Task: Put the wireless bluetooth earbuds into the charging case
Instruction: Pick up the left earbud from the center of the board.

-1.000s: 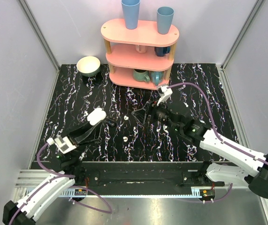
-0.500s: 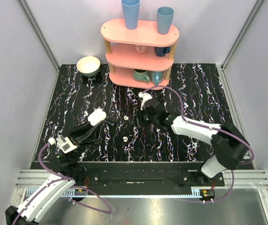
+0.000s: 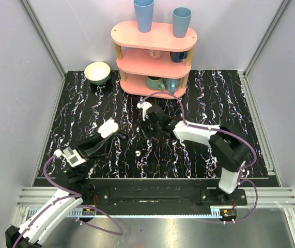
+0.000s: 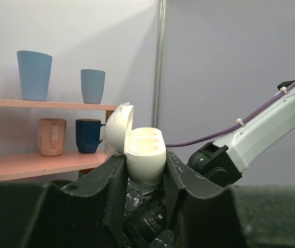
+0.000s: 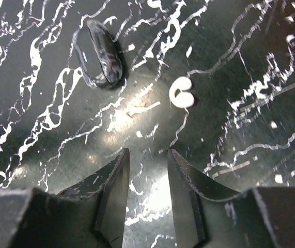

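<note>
Left gripper point(image 3: 104, 136) is clamped on the case point(image 4: 145, 155). Its dark fingers point(image 4: 117, 181) press the white shell from both sides and hold it upright above the table point(image 3: 217, 98). The lid point(image 4: 117, 126) is swung back on its hinge, and the body shows two rounded hollows along its top; their insides can be seen to be empty from the left wrist view.

Right gripper point(image 5: 146, 155) hangs low over the black marbled table, jaws parted with nothing between them. One earbud point(image 5: 181, 94) lies on the table just ahead of it and a little to the side, not touching it. A second earbud point(image 3: 138, 153) lies nearer the arm bases, apart from the first. A dark glossy oval lump point(image 5: 99, 54) also rests on the table ahead of the right gripper; what it is cannot be told.

At the back stands a pink shelf point(image 3: 137, 36) with three tiers. Two blue cups point(image 3: 143, 15) stand upright on the top tier, a pink cup point(image 4: 51, 136) and a dark blue mug point(image 4: 88, 136) on the middle tier, and teal mugs point(image 3: 156, 82) on the bottom tier. What they hold cannot be seen. A bowl point(image 3: 97, 72), cream inside, sits on the table left of the shelf.

A small label point(image 4: 150, 222) below the case carries white print too small to read.
</note>
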You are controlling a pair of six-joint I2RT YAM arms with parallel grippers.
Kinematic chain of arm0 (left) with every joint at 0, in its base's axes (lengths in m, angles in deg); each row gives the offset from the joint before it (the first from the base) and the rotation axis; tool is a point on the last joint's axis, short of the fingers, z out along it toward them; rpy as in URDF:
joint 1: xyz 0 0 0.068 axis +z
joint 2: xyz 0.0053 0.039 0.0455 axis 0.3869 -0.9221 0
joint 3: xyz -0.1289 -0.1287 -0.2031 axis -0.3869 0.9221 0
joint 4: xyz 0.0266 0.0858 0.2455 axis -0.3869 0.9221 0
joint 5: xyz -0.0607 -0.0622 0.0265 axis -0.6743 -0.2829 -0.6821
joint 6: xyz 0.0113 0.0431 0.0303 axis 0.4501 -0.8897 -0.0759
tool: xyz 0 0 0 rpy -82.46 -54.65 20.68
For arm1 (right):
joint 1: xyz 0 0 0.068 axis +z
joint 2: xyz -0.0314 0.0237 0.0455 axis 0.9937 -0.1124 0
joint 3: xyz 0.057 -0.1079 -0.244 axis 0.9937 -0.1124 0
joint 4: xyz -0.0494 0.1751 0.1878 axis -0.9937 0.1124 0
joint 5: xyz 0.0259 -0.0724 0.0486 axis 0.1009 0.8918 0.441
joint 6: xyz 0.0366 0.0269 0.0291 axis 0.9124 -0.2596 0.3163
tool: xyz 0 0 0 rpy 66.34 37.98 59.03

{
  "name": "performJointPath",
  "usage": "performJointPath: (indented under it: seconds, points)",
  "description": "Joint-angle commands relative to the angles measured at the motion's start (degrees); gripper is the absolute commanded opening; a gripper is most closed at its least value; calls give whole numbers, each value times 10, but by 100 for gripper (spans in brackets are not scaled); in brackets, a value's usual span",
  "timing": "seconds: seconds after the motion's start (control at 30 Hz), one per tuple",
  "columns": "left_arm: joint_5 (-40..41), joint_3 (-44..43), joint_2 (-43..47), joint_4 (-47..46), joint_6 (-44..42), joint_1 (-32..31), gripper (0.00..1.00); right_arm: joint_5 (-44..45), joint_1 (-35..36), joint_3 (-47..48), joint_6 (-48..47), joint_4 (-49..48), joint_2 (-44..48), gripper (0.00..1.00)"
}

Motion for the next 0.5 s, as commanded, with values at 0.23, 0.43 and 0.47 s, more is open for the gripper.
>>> performJointPath:
  seconds: [0.23,0.43,0.47]
  points:
    - [12,77,35,11,8,-2,0,-42,6,100,-23,-22,-89,40]
    - [15,77,49,28,4,-2,0,-22,6,125,-46,-2,-116,40]
    - [15,78,51,29,3,-2,0,-20,6,127,-50,-2,-119,40]
